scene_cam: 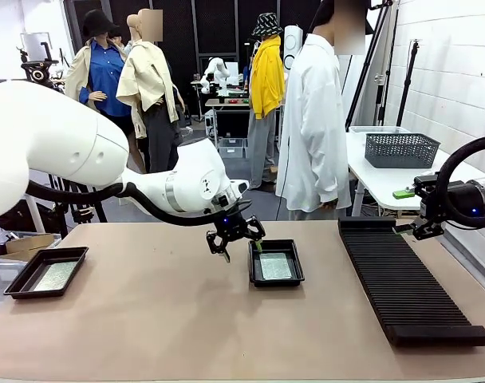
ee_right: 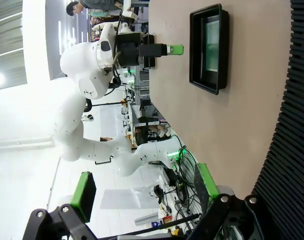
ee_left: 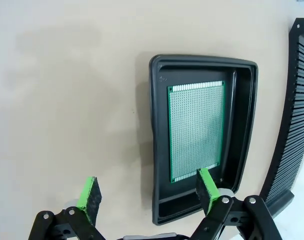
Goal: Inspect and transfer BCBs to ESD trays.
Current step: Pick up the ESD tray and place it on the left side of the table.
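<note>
Left gripper (scene_cam: 236, 239): hanging just above the near-left corner of the middle tray (scene_cam: 255, 279), fingers spread wide and grasping nothing; in the left wrist view (ee_left: 148, 194) one pad (ee_left: 206, 186) is overlapping the tray's near end and the other (ee_left: 89, 196) is standing over bare table beside the tray
Middle tray: sitting flat on the table (scene_cam: 163, 311), rim (ee_left: 157, 120) raised all round, well apart from the rack (scene_cam: 406, 279) on its right
BCB in middle tray (ee_left: 197, 131): lying flat on the tray floor, edges parallel to the rim, a narrow strip of black floor showing along each side and a wider one at the near end
Second tray (scene_cam: 21, 281): resting at the table's left edge, far to the left of the middle tray, holding another BCB (scene_cam: 54, 275) lying flat
Right gripper (scene_cam: 422, 230): hovering at the rack's far end, to the right of the middle tray, fingers released and wide, nothing between them; same in the right wrist view (ee_right: 144, 192)
Rack: running along the table's right side, slots showing nothing in them
Open room: broad bare tabletop lying between the two trays and in front of the middle tray
Mannequin (scene_cam: 314, 128): standing behind the table's far edge, beyond the middle tray
</note>
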Controlling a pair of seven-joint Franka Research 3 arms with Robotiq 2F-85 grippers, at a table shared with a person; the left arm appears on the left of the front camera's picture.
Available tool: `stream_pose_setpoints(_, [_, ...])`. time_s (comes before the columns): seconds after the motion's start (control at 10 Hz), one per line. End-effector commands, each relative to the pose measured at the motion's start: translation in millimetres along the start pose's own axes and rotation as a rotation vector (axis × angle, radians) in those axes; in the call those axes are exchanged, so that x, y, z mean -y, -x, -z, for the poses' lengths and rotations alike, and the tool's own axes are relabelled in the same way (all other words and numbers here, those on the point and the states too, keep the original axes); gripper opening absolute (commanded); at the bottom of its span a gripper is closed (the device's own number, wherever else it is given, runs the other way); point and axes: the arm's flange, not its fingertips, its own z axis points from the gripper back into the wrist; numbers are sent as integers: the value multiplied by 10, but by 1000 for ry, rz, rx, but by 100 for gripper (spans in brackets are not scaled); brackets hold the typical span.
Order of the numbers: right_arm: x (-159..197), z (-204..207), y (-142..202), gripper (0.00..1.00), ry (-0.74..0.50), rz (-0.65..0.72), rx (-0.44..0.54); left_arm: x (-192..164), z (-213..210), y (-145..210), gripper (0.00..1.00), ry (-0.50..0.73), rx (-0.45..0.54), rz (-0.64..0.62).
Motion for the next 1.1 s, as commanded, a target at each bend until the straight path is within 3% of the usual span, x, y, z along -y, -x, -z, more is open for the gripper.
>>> stream_pose_setpoints(0.0, [-7, 9, 8, 100, 6, -2, 6, 121, 37, -104, 100, 9, 0, -22])
stream_pose_setpoints(0.7, [-7, 9, 8, 100, 6, -2, 6, 196, 234, -203, 100, 51, -28, -59])
stream_pose_setpoints(1.0, [-7, 9, 8, 100, 6, -2, 6, 166, 275, -254, 87, 61, -40, -63])
